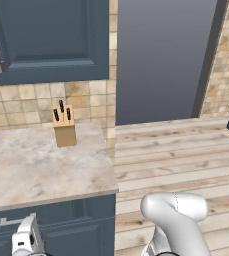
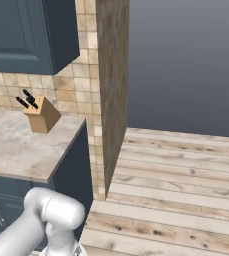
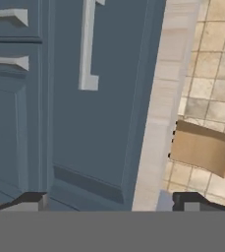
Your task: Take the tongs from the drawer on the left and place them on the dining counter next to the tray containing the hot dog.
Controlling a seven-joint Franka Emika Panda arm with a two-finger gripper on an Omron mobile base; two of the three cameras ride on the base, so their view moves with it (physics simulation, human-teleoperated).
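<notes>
Beyond the white arm, the beige veined marble table (image 1: 36,165) sits over dark slate-blue fronts. Just below its edge, the wide dark-blue drawer (image 3: 99,98) with its silver bar handle (image 3: 87,47) is shut. A wooden knife block (image 1: 64,127) stands near the tiled wall. The tool (image 3: 106,202) has its tips spread wide, holding nothing.

Beige veined marble worktop (image 1: 36,170), tan wooden knife block (image 1: 64,127), slate-blue drawer (image 3: 97,98).

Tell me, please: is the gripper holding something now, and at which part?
Nothing is held. The gripper is open and empty, facing the closed drawer.
</notes>
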